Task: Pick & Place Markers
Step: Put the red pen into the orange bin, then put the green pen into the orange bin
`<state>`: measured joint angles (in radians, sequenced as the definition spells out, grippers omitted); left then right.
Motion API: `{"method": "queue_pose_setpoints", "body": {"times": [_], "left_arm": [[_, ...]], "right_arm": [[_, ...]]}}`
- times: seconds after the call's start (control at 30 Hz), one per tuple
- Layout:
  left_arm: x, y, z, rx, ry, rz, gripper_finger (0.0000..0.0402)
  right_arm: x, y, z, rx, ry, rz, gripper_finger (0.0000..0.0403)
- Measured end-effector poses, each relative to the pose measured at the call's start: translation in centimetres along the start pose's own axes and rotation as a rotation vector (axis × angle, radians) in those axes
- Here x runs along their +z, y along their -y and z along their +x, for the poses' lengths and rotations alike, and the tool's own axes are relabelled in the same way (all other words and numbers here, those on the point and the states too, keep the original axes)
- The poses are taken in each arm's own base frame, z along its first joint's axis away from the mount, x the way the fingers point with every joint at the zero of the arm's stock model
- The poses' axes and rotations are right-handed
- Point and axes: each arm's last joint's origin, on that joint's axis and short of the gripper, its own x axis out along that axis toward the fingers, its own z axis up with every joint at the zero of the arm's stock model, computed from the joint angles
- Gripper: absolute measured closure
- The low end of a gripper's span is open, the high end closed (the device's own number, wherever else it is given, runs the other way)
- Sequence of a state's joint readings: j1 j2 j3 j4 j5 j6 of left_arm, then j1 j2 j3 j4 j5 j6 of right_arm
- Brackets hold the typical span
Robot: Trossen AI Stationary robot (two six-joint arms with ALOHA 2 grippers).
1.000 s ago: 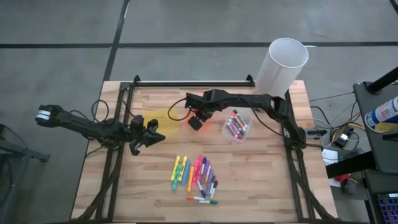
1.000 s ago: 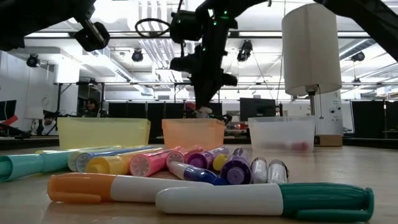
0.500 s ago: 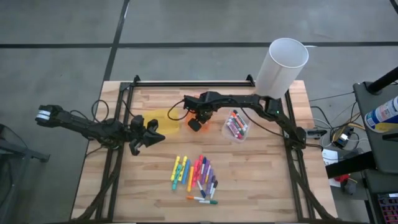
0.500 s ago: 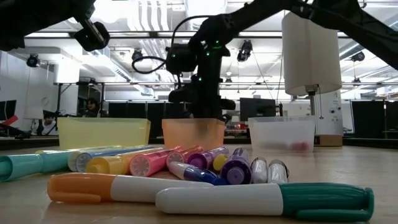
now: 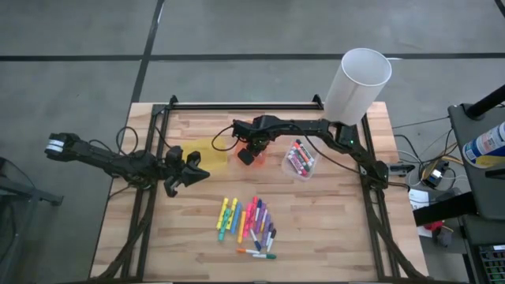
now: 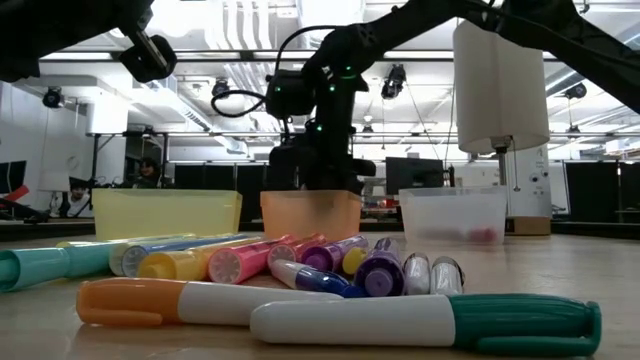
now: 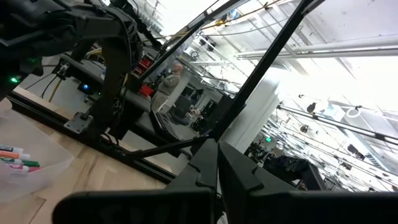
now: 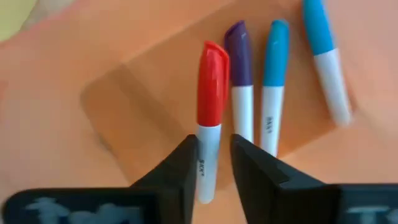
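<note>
Marker (image 8: 209, 118) — red cap pointing away from right gripper (image 8: 212, 163).

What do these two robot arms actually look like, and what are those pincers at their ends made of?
Both arms are slim, jointed and black, with black cables looping off them. The left arm carries a small white-and-grey cap at its outer end. The right arm shows tiny green lights in the low view. Each ends in two dark, flat, wedge-shaped fingers; the left gripper looks the same.
</note>
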<state>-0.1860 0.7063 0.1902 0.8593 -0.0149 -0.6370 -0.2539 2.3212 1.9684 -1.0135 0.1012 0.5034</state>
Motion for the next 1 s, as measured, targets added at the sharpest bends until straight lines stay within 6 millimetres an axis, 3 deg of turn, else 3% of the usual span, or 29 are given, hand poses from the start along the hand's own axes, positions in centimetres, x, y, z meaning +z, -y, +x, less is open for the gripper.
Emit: {"method": "queue_pose_setpoints", "body": {"times": [0.23, 0.47, 1.0], "left_arm": [[0.0, 0.0, 0.0, 0.000, 0.000, 0.000, 0.0392], [0.0, 0.0, 0.0, -0.005, -0.003, 0.000, 0.0392], [0.0, 0.1, 0.0, -0.017, -0.012, 0.001, 0.0392]], "right_arm": [[0.8, -0.7, -1.9, 0.025, 0.052, -0.043, 0.0244], [0.4, -1.9, -5.2, 0.017, 0.027, -0.088, 0.0237], [-6.4, -8.7, -8.4, 0.005, -0.089, -0.342, 0.0250]]}}
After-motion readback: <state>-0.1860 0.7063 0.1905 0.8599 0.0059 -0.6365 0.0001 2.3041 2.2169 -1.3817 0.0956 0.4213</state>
